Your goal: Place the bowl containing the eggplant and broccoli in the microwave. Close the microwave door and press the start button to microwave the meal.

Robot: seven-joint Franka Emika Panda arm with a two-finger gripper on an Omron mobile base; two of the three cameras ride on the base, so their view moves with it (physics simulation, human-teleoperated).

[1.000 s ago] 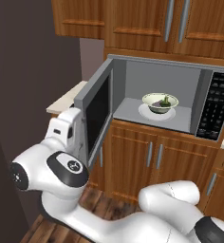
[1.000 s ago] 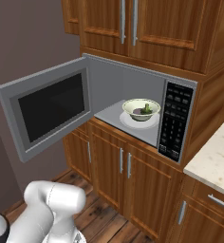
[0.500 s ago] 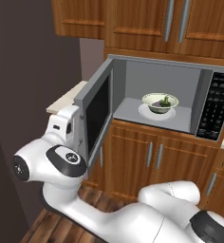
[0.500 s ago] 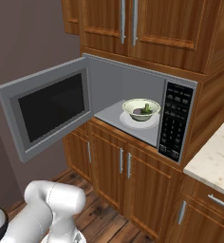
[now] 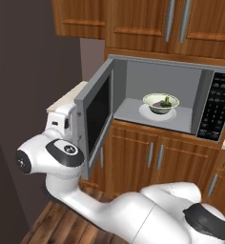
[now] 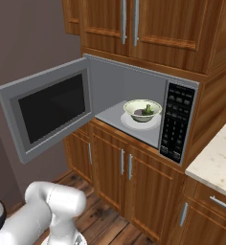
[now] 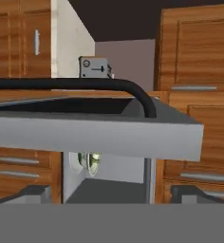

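Note:
The microwave (image 5: 148,76) (image 6: 129,81) stands open, its black keypad (image 5: 217,107) on the right. Inside it the pale bowl (image 5: 160,103) (image 6: 142,110) rests on a white round plate, holding the purple eggplant (image 5: 157,102) and the green broccoli (image 5: 167,100). The microwave door (image 5: 97,119) (image 6: 48,112) is swung wide to the left. My hand (image 5: 61,120) sits just behind the door's outer face. In the hand view my gripper (image 7: 111,194) is open, facing the door's edge (image 7: 95,135) and its black handle (image 7: 85,85), touching neither. The bowl (image 7: 88,161) peeks out below the door.
Wooden cabinets (image 6: 129,28) run above and below the microwave. A pale stone counter (image 6: 215,155) lies to the right. A small silver toaster (image 7: 95,68) stands on a counter beyond the door. A dark wall (image 5: 24,71) closes in on the left.
My arm's elbow and hand have shifted slightly left and up beside the door. The door and bowl have not moved.

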